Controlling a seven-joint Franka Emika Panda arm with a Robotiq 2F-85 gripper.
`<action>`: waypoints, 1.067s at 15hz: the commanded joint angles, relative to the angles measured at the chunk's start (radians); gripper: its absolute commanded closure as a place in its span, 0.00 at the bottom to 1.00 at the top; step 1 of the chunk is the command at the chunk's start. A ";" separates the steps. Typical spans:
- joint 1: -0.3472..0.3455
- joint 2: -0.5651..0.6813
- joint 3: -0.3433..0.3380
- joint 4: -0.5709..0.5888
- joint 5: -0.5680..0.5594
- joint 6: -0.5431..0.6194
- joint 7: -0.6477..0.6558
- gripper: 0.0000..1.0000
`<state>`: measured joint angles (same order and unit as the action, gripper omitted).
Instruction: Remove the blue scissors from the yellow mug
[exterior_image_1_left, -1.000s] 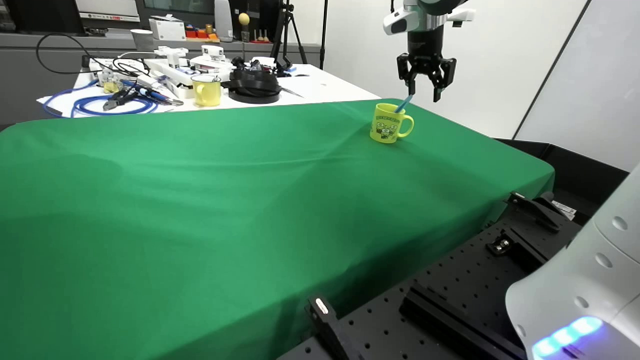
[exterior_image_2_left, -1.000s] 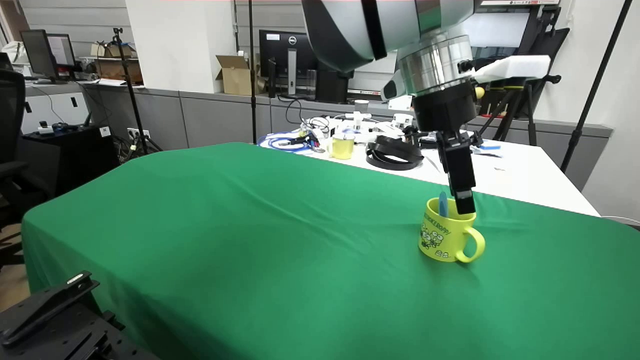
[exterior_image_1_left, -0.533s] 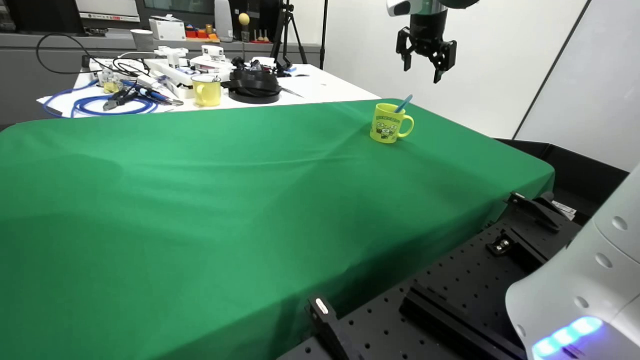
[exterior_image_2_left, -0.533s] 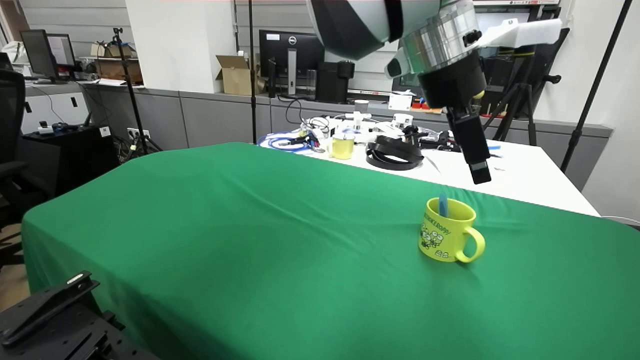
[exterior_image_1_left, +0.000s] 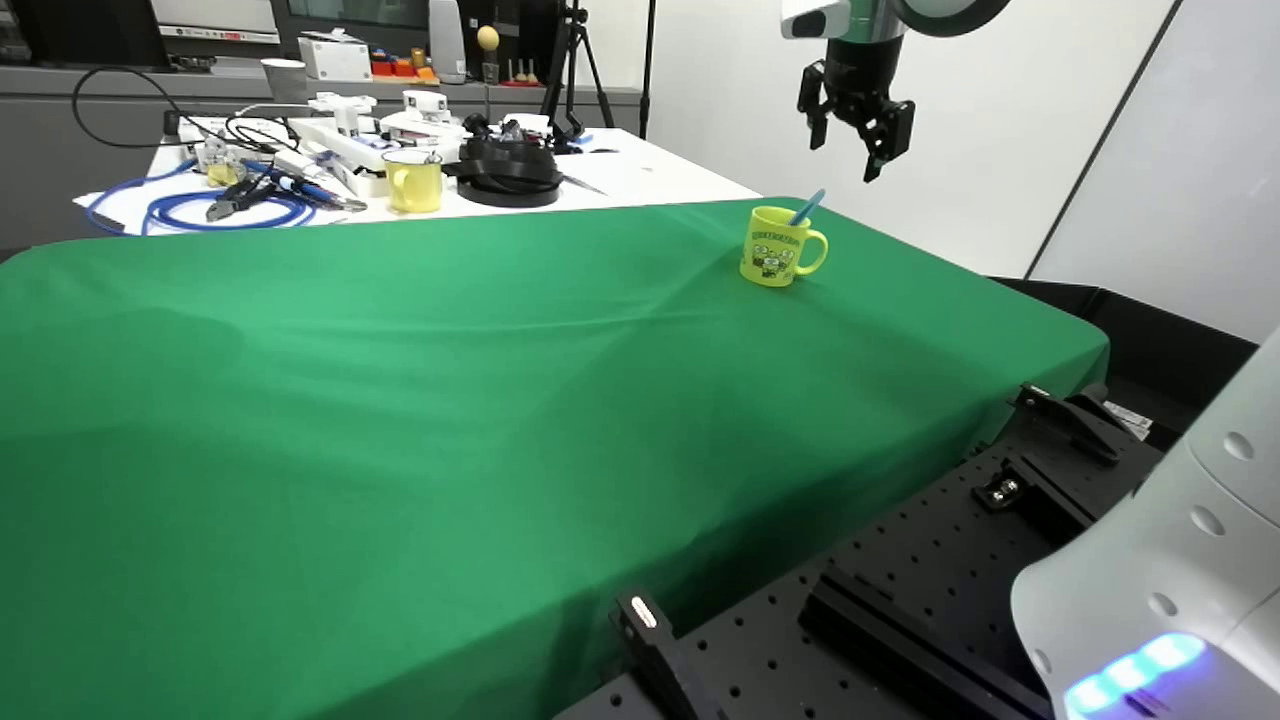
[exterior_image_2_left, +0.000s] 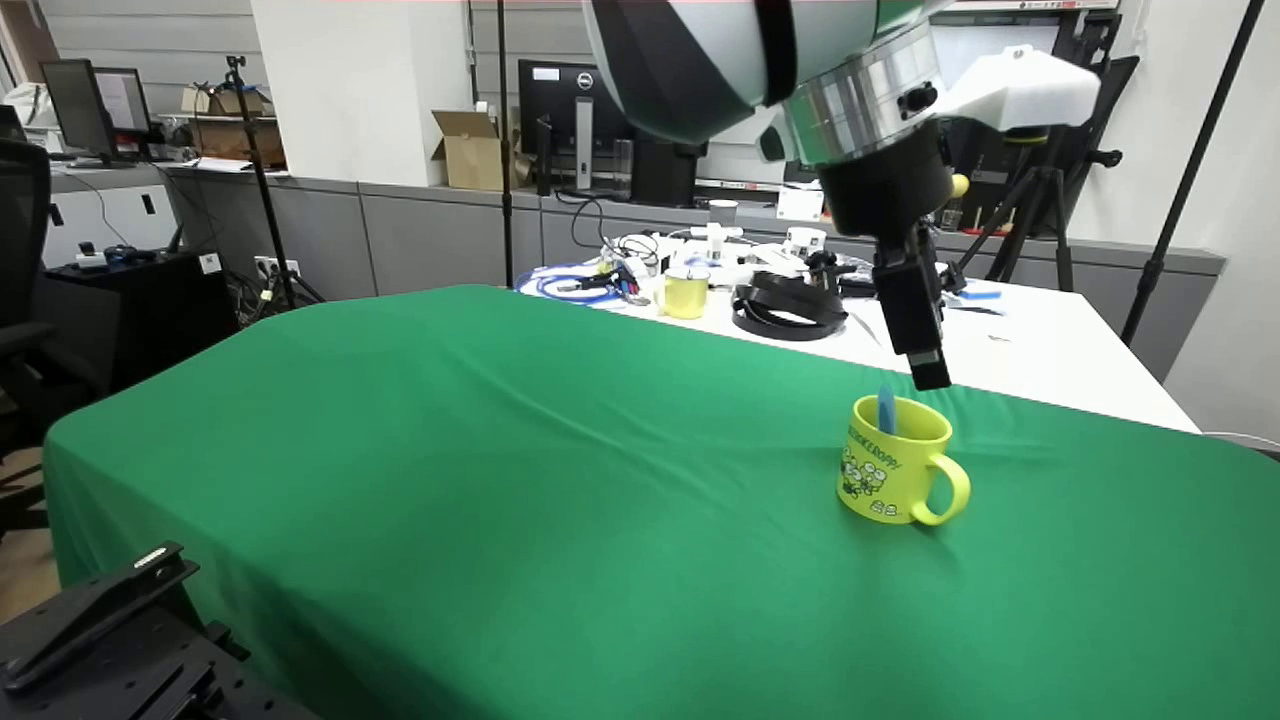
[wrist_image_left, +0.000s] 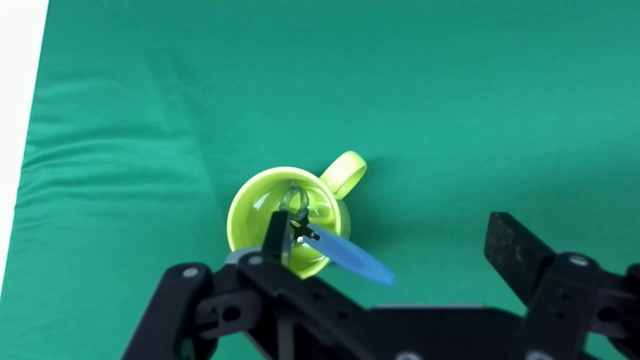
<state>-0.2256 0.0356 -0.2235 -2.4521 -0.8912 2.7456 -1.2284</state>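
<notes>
The yellow mug stands upright on the green cloth in both exterior views and in the wrist view. The blue scissors lean inside it. Their blue end sticks up past the rim in both exterior views. In the wrist view the blue part crosses the rim and clear ring handles lie inside the mug. My gripper is open and empty above the mug. In the wrist view the open jaws have the blue end between them, and the left finger covers part of the mug.
A white table behind the green cloth holds a paler yellow mug, a black strap coil, blue cable and white devices. A dark perforated base plate lies along the cloth's near edge.
My gripper has risen from close to the mug's rim, then come slightly down again, tilting a little. It stays open. The mug and the blue scissors have not moved.
</notes>
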 joint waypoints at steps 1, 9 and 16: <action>-0.002 -0.008 -0.005 -0.041 -0.059 0.052 0.098 0.00; 0.000 0.056 -0.009 -0.030 -0.128 0.098 0.176 0.00; 0.003 0.102 -0.020 -0.015 -0.157 0.112 0.211 0.40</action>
<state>-0.2241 0.1145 -0.2320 -2.4857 -1.0041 2.8385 -1.0779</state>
